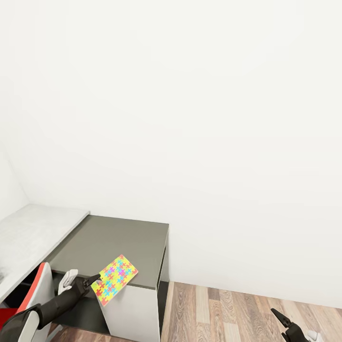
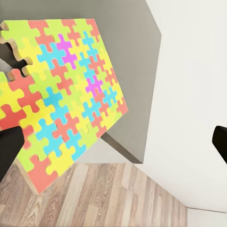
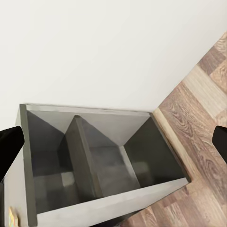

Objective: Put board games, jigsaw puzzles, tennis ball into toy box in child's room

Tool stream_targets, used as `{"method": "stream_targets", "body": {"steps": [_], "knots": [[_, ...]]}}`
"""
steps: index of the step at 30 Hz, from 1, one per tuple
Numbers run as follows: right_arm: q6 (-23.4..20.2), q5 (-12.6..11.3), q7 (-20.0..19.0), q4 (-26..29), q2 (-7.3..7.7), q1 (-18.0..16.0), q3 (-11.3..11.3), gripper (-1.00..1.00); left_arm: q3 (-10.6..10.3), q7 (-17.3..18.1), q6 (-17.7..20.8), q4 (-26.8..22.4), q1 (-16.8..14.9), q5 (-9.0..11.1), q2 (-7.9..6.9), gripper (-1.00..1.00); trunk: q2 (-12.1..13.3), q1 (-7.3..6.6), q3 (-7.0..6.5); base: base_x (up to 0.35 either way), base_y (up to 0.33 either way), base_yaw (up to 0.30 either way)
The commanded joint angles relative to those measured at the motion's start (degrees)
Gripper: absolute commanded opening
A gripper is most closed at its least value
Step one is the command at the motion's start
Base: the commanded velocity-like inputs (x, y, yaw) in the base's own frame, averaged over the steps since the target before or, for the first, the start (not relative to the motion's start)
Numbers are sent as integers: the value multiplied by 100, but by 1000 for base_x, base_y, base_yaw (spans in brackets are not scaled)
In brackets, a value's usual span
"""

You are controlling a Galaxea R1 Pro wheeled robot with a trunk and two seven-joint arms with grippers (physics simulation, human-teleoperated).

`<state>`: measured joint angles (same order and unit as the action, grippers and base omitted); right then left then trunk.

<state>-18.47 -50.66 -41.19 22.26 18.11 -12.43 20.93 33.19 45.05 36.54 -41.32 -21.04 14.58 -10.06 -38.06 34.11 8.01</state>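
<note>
Left gripper [image 1: 96, 280] — open, holding nothing, beside a jigsaw puzzle [image 1: 115, 279], which is tilted over the front edge of the dark grey cabinet [image 1: 109, 237] | table [image 1: 28, 232] — pale speckled top adjoining the cabinet, to my left | right gripper [image 1: 284, 324] — fingers spread, holding nothing, low over the wood-plank floor [image 1: 228, 308].

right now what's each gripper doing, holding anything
Left gripper: open, holding nothing, beside the jigsaw puzzle at the edge of the dark grey cabinet.
Right gripper: open, holding nothing.
</note>
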Motion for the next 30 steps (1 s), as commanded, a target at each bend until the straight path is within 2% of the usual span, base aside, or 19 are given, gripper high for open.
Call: {"method": "stream_targets", "body": {"steps": [1, 13, 30], "knots": [[-51, -41, -11, -3, -1, -5, 17, 100, 11, 9, 36, 1, -5, 18, 3, 100, -50, 24, 28, 0, 0, 0], [-51, -40, -11, -3, -1, -5, 17, 100, 12, -128, 14, 1, -5, 19, 73, 100, -531, 288, 244, 0, 0, 0], [-49, -40, -11, -3, -1, -6, 17, 100, 12, -247, 37, 1, -5, 33, 74, 100, -1213, 661, 549, 0, 0, 0]]}}
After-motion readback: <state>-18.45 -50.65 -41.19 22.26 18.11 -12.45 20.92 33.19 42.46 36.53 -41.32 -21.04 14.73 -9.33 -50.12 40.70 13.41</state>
